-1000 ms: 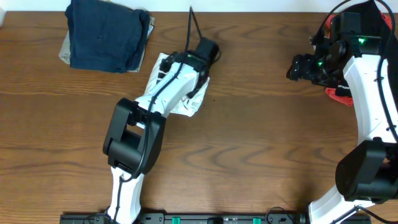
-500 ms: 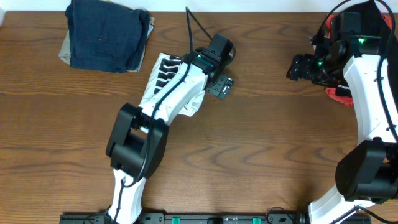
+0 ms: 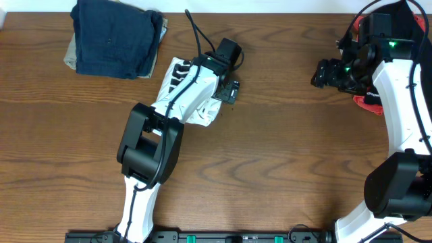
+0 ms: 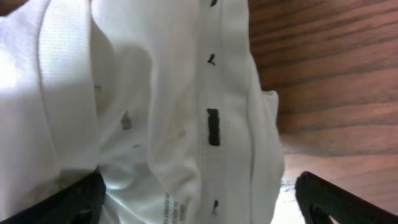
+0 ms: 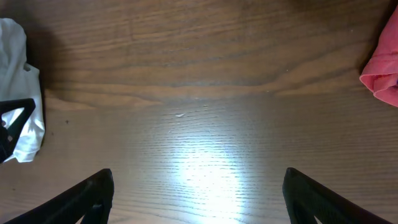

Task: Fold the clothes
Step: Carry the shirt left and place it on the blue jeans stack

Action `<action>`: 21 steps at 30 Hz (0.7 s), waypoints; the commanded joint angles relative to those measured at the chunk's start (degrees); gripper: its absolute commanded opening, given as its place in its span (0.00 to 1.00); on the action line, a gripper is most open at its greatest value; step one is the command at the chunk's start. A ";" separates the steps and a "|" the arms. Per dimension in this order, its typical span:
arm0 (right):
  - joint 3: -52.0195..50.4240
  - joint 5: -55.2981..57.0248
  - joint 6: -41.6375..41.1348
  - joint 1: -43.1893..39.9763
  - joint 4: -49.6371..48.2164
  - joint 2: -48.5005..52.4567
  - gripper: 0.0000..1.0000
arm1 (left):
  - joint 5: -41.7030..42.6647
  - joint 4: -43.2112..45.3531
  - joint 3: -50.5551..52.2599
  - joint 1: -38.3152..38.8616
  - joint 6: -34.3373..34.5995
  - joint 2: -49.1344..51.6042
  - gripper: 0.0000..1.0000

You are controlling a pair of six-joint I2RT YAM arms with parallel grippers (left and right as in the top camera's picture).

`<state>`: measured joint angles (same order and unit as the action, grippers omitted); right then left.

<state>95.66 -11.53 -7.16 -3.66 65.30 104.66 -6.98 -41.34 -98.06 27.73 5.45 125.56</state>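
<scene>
Mid-table, crumpled white T-shirt (image 3: 202, 113) sitting under the left gripper (image 3: 228, 91), its fingers spread wide over the fabric, right gripper (image 3: 324, 73) hanging open too, over the table (image 5: 199, 93), navy garment (image 3: 115, 37) back-left.

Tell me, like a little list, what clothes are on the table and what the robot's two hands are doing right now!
white T-shirt: bunched up on the table, partly under the left arm
left hand: open wide, right over the T-shirt
right hand: open, over bare wood, holding nothing
navy garment: far left corner, lying on a tan garment
red garment: beside the right arm, mostly hidden
table: brown wood
</scene>
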 commanded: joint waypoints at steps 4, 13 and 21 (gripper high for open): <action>-0.15 0.39 0.57 -0.04 0.04 0.09 0.85 | -1.42 -1.36 0.87 -0.33 0.83 3.39 0.91; -0.15 0.37 0.55 -0.04 -0.66 0.09 0.84 | -1.20 -2.21 2.56 -0.33 0.83 3.39 0.76; -0.15 0.37 0.55 -0.04 -0.85 0.09 0.84 | -1.20 -0.61 5.25 -0.33 0.85 3.39 0.43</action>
<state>95.66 -11.53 -7.16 -3.66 64.62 104.66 -9.69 -41.15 -95.70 27.68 5.98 127.59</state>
